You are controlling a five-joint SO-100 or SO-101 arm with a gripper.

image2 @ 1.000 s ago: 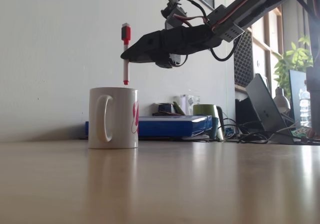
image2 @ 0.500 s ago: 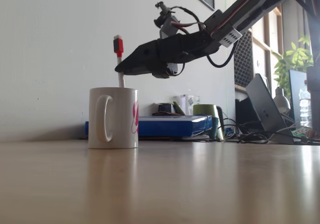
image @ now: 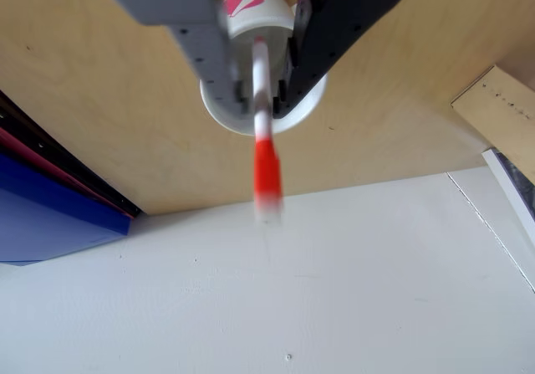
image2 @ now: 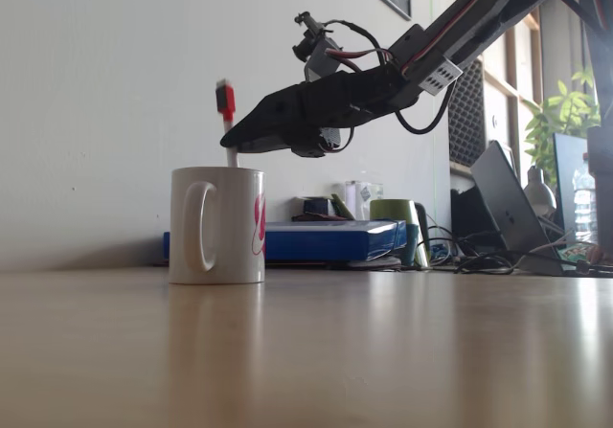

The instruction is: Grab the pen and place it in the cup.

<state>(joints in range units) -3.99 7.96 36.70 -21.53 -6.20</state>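
Observation:
The white mug (image2: 215, 225) with a pink graphic stands on the wooden table, handle towards the camera in the fixed view. The pen (image2: 226, 100) stands nearly upright with its lower end inside the mug and its red cap blurred above the rim. My gripper (image2: 228, 144) hovers just over the mug's rim, reaching in from the right. In the other view the pen (image: 267, 169) is blurred between the grey and black fingers of the gripper (image: 261, 102), with narrow gaps on both sides. Below it lies the mug (image: 221, 116). The jaws stand slightly open.
A blue flat box (image2: 326, 239) lies behind the mug against the wall and shows as the blue box (image: 50, 215) at the left. A green cup (image2: 393, 213), a laptop (image2: 508, 208), cables and a plant (image2: 560, 112) crowd the right. A cardboard piece (image: 501, 110) lies on the table.
The gripper has come down and a little left over the mug. The pen has sunk from above the rim into the mug and now slides lower between the fingers.

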